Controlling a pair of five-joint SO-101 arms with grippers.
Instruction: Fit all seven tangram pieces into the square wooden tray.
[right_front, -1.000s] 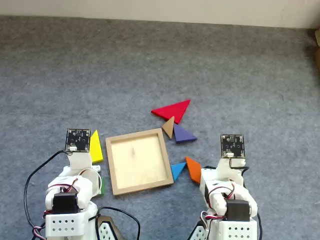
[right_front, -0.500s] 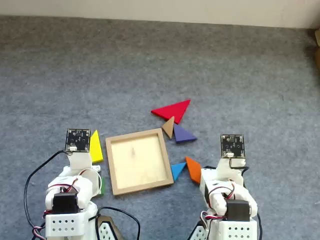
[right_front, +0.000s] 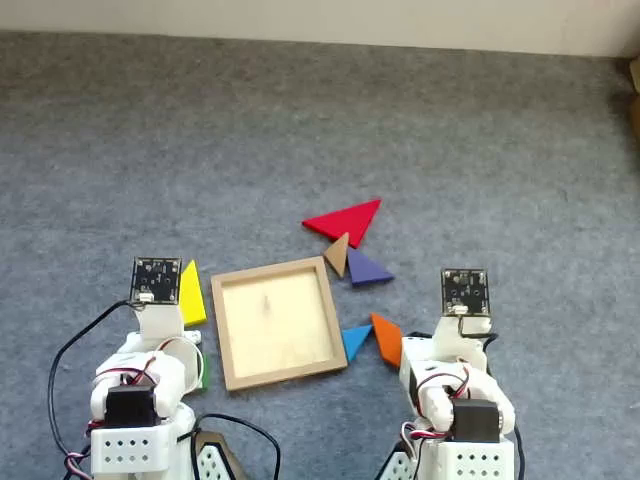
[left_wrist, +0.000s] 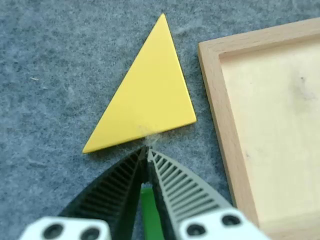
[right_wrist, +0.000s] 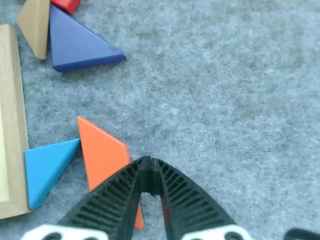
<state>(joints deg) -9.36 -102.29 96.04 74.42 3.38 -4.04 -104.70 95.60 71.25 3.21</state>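
Left gripper (left_wrist: 146, 152) clenched, tips at yellow triangle (left_wrist: 150, 95) edge, just beside tray (left_wrist: 212, 95). Right gripper (right_wrist: 149, 172) clenched above orange piece (right_wrist: 100, 147).

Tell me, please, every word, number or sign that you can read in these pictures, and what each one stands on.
No text here can be read.
Black circuit boards atop both arms: tiny pale marks, too small to read.
Square wooden tray: a faint dark speck on its floor, not lettering.
Yellow triangle and the other coloured pieces: plain faces, no print.
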